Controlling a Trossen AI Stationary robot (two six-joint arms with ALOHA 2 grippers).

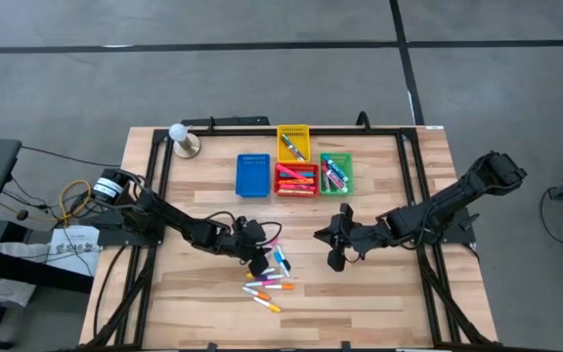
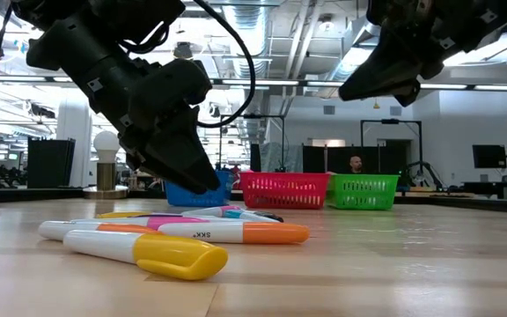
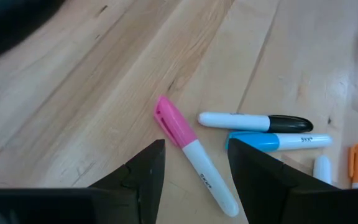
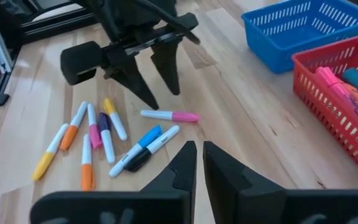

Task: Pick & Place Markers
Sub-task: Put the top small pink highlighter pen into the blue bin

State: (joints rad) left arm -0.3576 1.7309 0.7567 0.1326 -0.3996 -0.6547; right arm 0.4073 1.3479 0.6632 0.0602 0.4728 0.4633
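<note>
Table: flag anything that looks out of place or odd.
Loose markers lie scattered on the bare table in front of the bins, not sorted. One pink marker lies apart from the pile, under the open left gripper. Nothing looks spilled or damaged.

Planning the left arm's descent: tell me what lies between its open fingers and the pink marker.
Nothing: in the left wrist view, bare wood separates the left gripper from the pink marker lying between its fingers.

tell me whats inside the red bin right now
The red bin holds several markers, mostly pink and orange with one blue, lying in a heap. Its mesh wall hides anything underneath them, so an exact count is not possible.
</note>
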